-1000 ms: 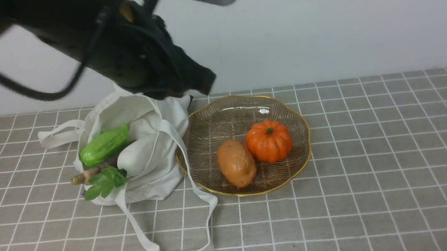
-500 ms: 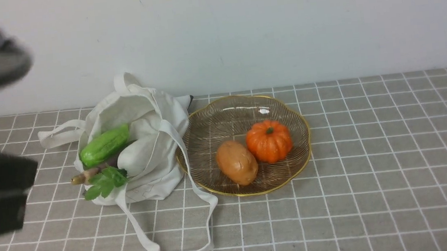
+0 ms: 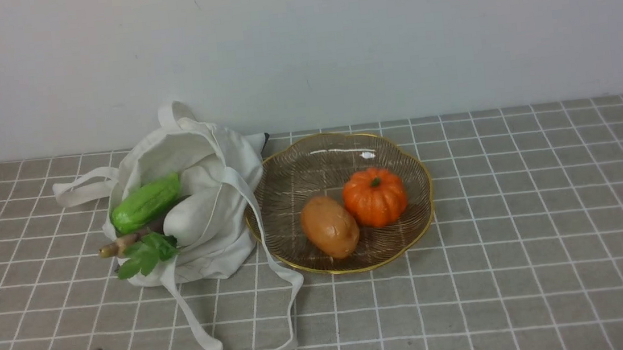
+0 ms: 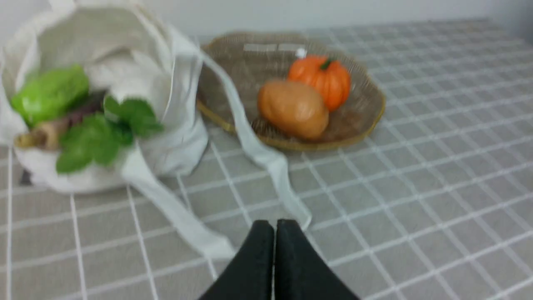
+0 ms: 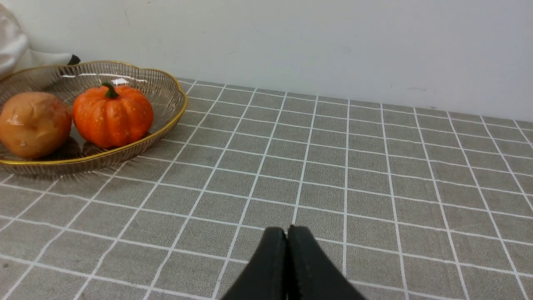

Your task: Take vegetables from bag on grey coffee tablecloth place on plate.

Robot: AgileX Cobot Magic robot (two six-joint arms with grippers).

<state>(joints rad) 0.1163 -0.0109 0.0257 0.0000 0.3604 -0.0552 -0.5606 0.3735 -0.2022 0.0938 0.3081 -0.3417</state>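
Left gripper is backing off to the near side, jaws pressed together, empty; right gripper is sitting likewise. Gourd, root and sprig are waiting in the bag; potato is lying on the plate.

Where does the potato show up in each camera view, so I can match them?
Front view: the potato lies on the plate, left of the orange pumpkin, toward the bag.
Left wrist view: the potato is on the plate, between the bag's strap and the pumpkin.
Right wrist view: the potato is on the plate, beside the pumpkin.
Shared landmark: the orange pumpkin next to it.
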